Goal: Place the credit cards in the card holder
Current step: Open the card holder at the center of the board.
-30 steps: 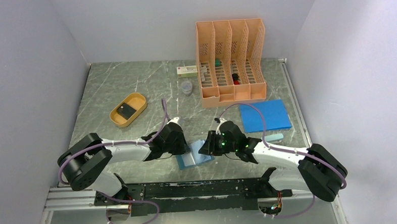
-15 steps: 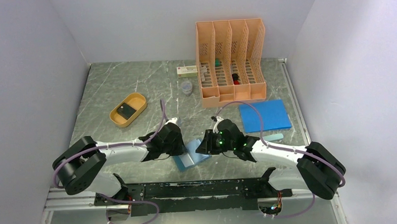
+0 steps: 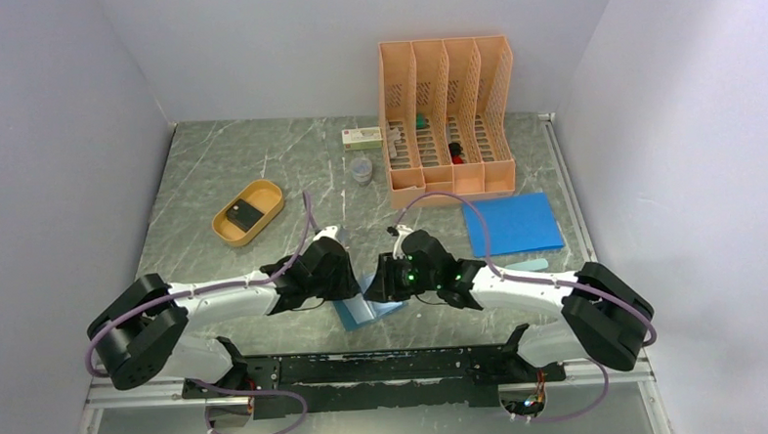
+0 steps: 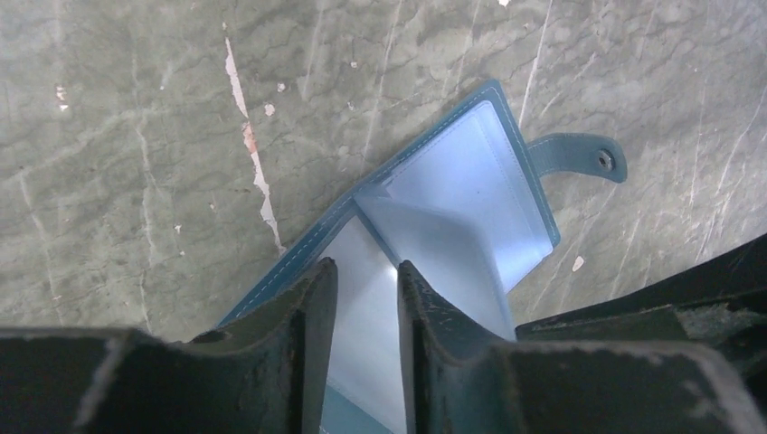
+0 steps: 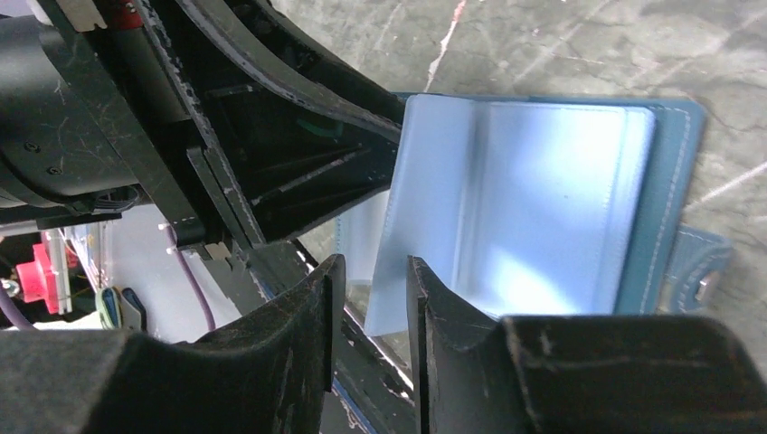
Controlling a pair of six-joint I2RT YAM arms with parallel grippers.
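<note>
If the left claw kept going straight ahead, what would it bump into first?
Most likely the open teal leather-like wallet, whose clear pockets lie right in front of the left claw; depth is unclear.

Card holder spread open on marble counter, clear pockets facing up, snap tab at right. Right hand over its far right part, fingers narrowly parted. Left hand against opposite edge.

Open card holder, clear pockets up, credit card seemingly in tray
</note>
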